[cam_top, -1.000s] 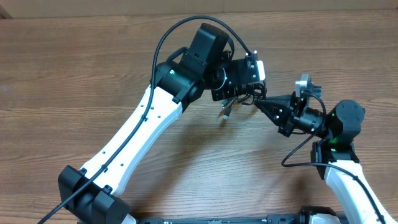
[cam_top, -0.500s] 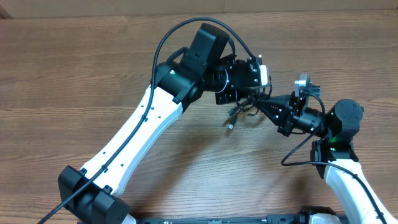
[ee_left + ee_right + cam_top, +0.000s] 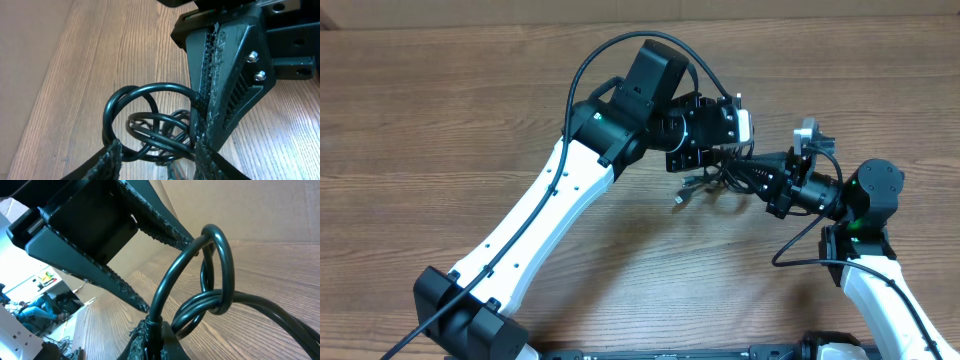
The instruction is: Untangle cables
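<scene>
The cables (image 3: 708, 182) hang bunched above the worktop (image 3: 440, 100), right of centre, between both arms. The left tool (image 3: 718, 165) sits behind and left of the bunch. The right tool (image 3: 740, 174) meets it from the right. One plug end (image 3: 680, 200) dangles front-left.

Left gripper (image 3: 157, 150) stands parted, right gripper (image 3: 151, 330) clamped.

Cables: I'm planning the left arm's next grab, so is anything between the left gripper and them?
Nothing visible does. The left gripper stands open astride the loops of the cables. The right gripper, shut on the cables, meets them from the opposite side.
</scene>
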Tool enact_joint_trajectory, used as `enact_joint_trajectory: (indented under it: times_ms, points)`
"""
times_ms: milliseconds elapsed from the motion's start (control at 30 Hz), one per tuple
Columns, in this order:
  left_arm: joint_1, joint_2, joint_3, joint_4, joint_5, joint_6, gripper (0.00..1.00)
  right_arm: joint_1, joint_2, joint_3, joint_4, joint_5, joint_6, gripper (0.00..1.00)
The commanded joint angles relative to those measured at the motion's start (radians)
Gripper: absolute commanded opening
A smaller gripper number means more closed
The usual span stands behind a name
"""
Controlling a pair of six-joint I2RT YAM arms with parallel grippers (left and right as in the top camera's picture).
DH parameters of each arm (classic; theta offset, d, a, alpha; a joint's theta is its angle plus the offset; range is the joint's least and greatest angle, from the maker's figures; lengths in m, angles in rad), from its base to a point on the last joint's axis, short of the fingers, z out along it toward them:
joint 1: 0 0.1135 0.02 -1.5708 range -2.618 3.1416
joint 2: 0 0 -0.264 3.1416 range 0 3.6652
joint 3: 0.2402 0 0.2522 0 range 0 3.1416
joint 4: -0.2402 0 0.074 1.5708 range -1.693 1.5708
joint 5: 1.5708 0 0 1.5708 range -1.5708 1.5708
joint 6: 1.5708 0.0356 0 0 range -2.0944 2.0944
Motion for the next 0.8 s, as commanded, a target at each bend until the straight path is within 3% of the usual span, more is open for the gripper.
enact_joint_trajectory:
  times_ms: [0, 133, 233, 367, 467, 767]
  points:
    - [-0.013, 0.003, 0.027, -0.011, -0.033, 0.000, 0.48, 0.002, 0.001, 0.019, 0.010, 0.004, 0.002, 0.04]
    - [-0.010, 0.003, 0.027, -0.028, -0.093, -0.017, 0.46, 0.002, 0.001, 0.019, 0.011, 0.004, 0.002, 0.04]
    - [-0.004, 0.003, 0.027, -0.014, -0.140, -0.108, 0.46, 0.002, 0.001, 0.019, 0.011, 0.003, 0.002, 0.04]
    - [0.021, 0.003, 0.027, 0.003, -0.117, -0.189, 0.51, 0.002, 0.001, 0.019, 0.011, 0.003, 0.002, 0.04]
    - [0.034, 0.003, 0.027, 0.006, -0.067, -0.192, 0.58, 0.002, 0.001, 0.019, 0.011, 0.003, 0.002, 0.04]
    - [0.041, 0.003, 0.027, 0.016, -0.047, -0.212, 0.65, 0.002, 0.001, 0.019, 0.099, -0.098, 0.003, 0.04]
